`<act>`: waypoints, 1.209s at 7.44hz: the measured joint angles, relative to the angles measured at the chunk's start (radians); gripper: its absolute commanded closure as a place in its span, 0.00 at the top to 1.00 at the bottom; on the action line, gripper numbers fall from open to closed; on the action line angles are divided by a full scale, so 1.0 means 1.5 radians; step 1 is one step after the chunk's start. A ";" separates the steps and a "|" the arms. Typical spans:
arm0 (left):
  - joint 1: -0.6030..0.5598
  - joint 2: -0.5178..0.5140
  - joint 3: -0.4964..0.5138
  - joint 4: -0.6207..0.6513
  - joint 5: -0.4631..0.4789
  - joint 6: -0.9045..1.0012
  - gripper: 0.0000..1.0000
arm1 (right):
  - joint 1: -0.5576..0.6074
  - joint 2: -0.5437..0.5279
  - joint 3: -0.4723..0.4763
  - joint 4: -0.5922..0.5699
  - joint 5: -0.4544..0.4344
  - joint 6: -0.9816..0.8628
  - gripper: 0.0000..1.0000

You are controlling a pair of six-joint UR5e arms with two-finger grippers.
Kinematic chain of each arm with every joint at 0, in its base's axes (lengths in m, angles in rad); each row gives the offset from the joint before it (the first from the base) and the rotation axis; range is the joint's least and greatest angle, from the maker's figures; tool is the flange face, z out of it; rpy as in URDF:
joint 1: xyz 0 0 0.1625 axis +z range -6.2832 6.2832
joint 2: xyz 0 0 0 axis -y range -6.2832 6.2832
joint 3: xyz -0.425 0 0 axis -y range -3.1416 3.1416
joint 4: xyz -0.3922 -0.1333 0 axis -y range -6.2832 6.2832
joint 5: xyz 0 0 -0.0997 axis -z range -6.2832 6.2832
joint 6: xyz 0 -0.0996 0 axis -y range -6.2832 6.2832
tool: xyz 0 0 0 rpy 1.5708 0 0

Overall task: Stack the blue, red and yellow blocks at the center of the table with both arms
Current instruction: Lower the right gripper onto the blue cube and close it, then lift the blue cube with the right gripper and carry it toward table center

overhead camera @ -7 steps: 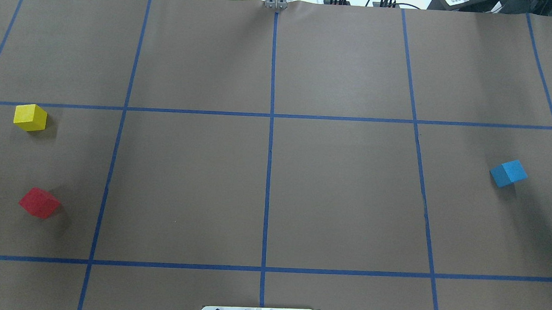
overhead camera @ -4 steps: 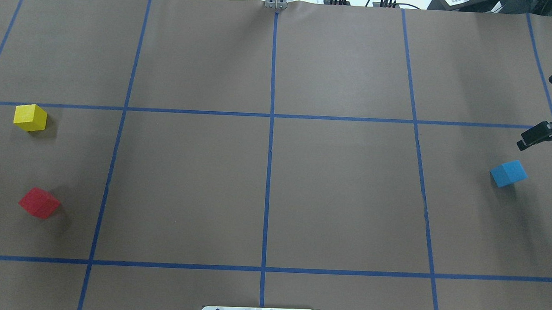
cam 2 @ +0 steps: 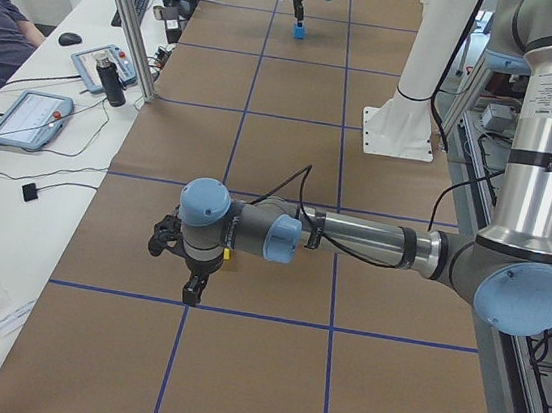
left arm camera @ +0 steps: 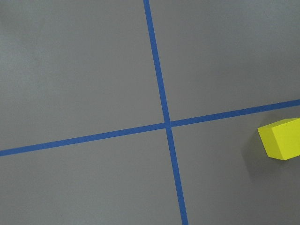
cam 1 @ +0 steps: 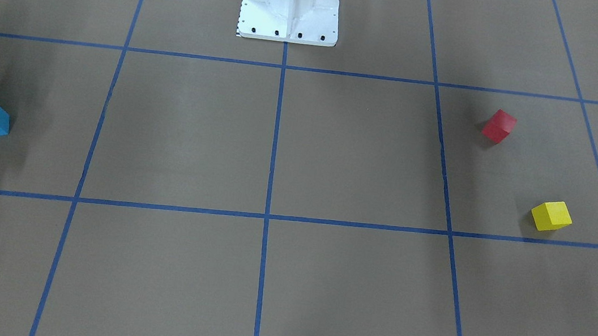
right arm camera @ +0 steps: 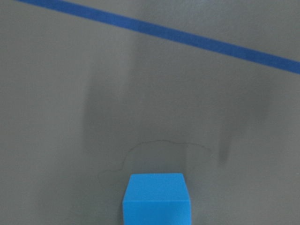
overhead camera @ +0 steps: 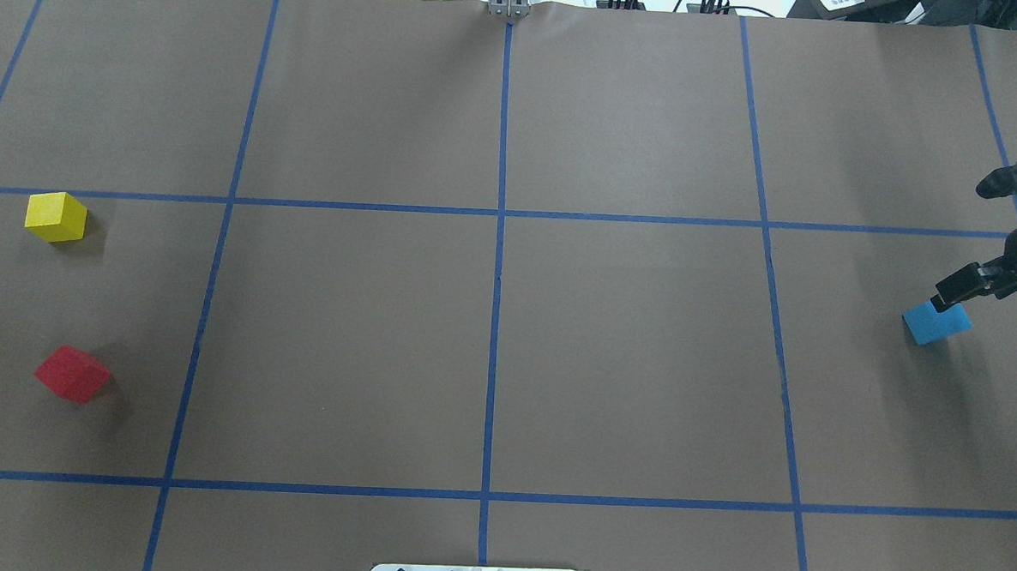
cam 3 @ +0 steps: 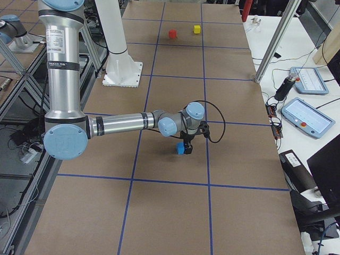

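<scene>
Overhead: the right gripper (overhead camera: pixel 964 242) is held spread wide at the table (overhead camera: pixel 625 359) edge. One finger (overhead camera: pixel 955 288) is seen at the blue block (overhead camera: pixel 936 320)'s far corner, the other well apart from it. This is judged a pre-grasp approach, blue being nearest that arm. The red block (overhead camera: pixel 72 374) and yellow block (overhead camera: pixel 56 216) are left on the opposite side, apart from each other. Centre is bare of blocks, so no stack is begun. The right arm is mostly cut off.

Front view: only one right finger is shown; the rest is cropped. Height over blue can't be judged.

Left ext. view: the left gripper (cam 2: pixel 185 278) is held high over the table, prob. staged for yellow or red. Whether it's wide or narrow can't be told here. Both those blocks are hard to make out behind the arm.

Right ext. view: the right gripper is seen directly over blue; contact is unclear.

Left wrist cam: yellow is cut by the frame's right edge, just beside a tape crossing. No fingers are shown.

Right wrist cam: blue is centred low and partly cropped, w/ finger shadows beyond it.
</scene>
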 measured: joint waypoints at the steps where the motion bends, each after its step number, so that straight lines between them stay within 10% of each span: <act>1: 0.000 0.000 -0.002 0.000 0.000 0.000 1.00 | -0.008 0.000 -0.004 0.001 0.000 0.000 0.95; 5: 0.000 0.000 -0.004 0.000 0.000 0.000 1.00 | -0.020 0.015 -0.030 0.002 -0.001 -0.004 0.75; 8: 0.000 0.000 -0.004 0.000 0.000 0.000 1.00 | -0.021 0.026 -0.035 0.002 -0.001 -0.008 0.04; 9: 0.000 0.000 -0.003 0.000 0.000 0.000 1.00 | -0.019 0.027 -0.032 0.002 0.000 -0.013 0.00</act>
